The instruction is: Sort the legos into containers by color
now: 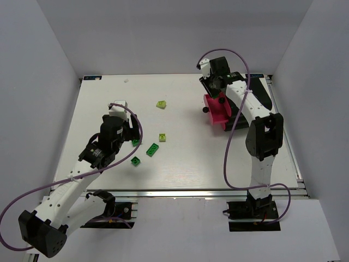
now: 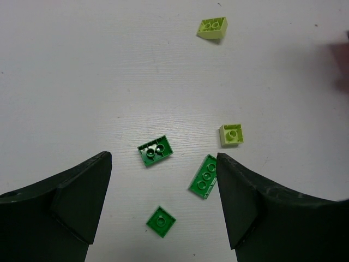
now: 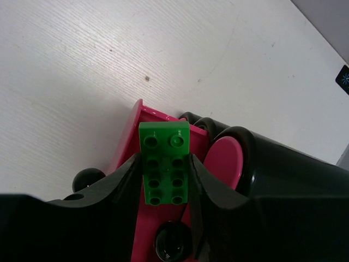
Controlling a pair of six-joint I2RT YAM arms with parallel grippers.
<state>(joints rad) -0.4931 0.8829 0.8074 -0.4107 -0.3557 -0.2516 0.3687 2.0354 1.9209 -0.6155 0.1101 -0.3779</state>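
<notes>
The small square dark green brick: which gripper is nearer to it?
Left. The left gripper hangs open close by the square brick; the right gripper is far across the table, over the magenta drawer.

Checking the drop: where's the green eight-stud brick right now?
Right wrist view: the green eight-stud brick is clamped between the right gripper's fingers, in front of the magenta drawer, with a round black knob just below it in frame.

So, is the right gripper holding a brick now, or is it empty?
Holding one. In the right wrist view, the right gripper is shut on a green brick, over the magenta drawer.
</notes>
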